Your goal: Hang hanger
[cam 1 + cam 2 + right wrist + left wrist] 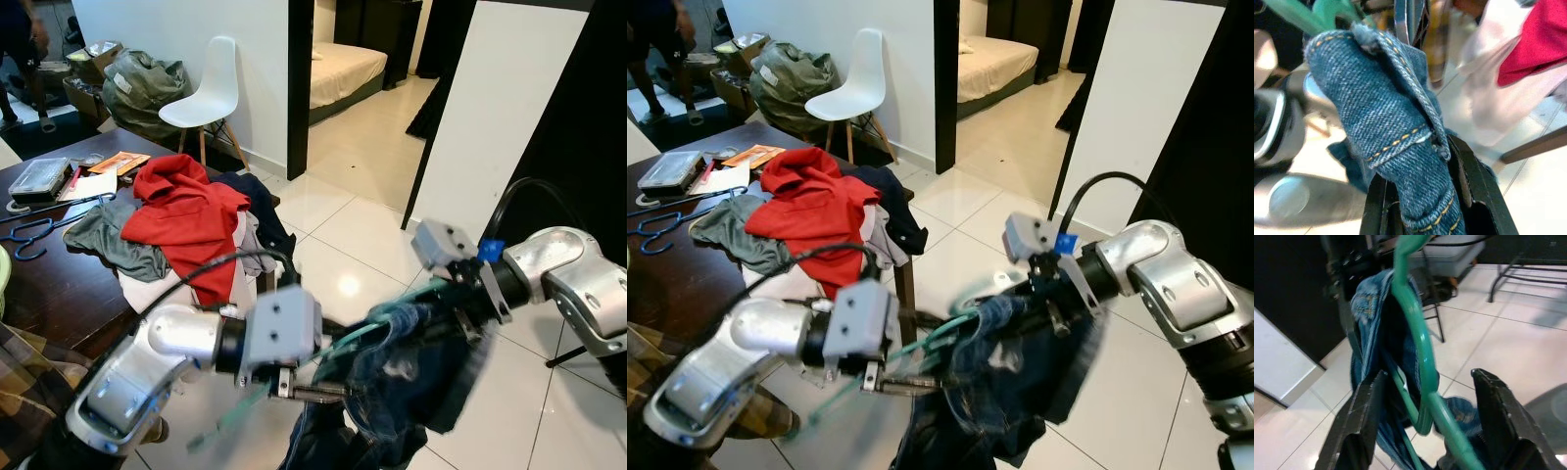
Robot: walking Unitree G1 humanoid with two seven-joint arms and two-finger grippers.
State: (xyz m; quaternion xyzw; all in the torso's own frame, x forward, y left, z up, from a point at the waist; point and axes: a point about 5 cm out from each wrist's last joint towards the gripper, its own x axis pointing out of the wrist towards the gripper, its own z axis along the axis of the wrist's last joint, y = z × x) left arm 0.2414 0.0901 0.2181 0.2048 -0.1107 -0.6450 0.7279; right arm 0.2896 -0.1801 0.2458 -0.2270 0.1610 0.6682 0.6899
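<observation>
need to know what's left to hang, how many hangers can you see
2. A green hanger sits between the open fingers of the left gripper, threaded into the jeans that the right gripper clamps. A blue hanger lies on the dark table. The clothes pile may hide more.

Glossy white tile floor point(362, 235); white chair point(208, 88) by white wall point(167, 29). Dark wood table point(49, 284) at left; bed point(343, 64) thru doorway.

The jeans point(411, 382) are smeared with blur and run off the near edge. Denim covers the right gripper point(1425, 196), hiding most of its fingers. The green hanger point(1420, 357) loses its hook past the frame edge. A person point(656, 39) at far left is cropped.
</observation>
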